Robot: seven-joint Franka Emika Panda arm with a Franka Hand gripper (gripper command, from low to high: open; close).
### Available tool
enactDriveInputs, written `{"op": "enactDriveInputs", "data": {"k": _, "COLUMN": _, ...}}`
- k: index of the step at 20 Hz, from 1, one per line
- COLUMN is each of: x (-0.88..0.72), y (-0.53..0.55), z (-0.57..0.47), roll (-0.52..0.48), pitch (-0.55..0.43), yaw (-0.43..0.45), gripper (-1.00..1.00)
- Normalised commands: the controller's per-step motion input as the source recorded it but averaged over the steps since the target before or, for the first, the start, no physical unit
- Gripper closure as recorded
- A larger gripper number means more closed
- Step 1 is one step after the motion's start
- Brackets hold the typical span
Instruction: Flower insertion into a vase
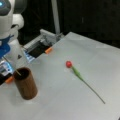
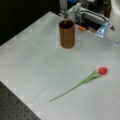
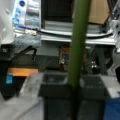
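Observation:
The vase (image 1: 25,85) is a dark reddish-brown cylinder standing upright at a front view's left, and it stands near the top of a front view (image 2: 67,33). A thin green stem (image 1: 12,66) slants from its mouth up to my gripper (image 1: 4,53), which is shut on it well above the rim, out of both front views. In the wrist view this stem (image 3: 78,42) runs straight down the middle, close to the lens. A second flower with a red head (image 1: 68,64) (image 2: 103,70) and a long green stalk lies flat on the white table (image 2: 30,65), apart from the vase.
Behind the vase a metal frame (image 1: 42,40) with orange tabs (image 1: 48,50) runs along the table's edge. The robot's white base (image 1: 10,20) rises at a front view's upper left. A dark perforated board (image 2: 15,110) borders the table's near corner.

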Motion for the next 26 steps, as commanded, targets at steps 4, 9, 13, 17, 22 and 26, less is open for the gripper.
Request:
{"op": "enactDriveInputs", "data": {"k": 4, "x": 0.33, "y": -0.08, "z": 0.04, "roll": -0.133, "pitch": 0.476, "yaw": -0.089, "gripper": 1.0}}
{"op": "enactDriveInputs", "data": {"k": 9, "x": 0.23, "y": -0.09, "z": 0.05, "roll": -0.119, "pitch": 0.371, "yaw": -0.041, "gripper": 1.0}}
{"op": "enactDriveInputs", "data": {"k": 13, "x": 0.18, "y": -0.13, "z": 0.1, "roll": -0.127, "pitch": 0.318, "yaw": -0.004, "gripper": 1.0}}
{"op": "enactDriveInputs", "data": {"k": 17, "x": 0.18, "y": -0.14, "z": 0.09, "roll": -0.122, "pitch": 0.285, "yaw": 0.019, "gripper": 1.0}}
{"op": "enactDriveInputs", "data": {"k": 22, "x": 0.25, "y": -0.1, "z": 0.03, "roll": -0.079, "pitch": 0.23, "yaw": 0.001, "gripper": 1.0}}
{"op": "enactDriveInputs", "data": {"k": 26, "x": 0.36, "y": -0.06, "z": -0.06, "roll": -0.028, "pitch": 0.181, "yaw": -0.008, "gripper": 1.0}}
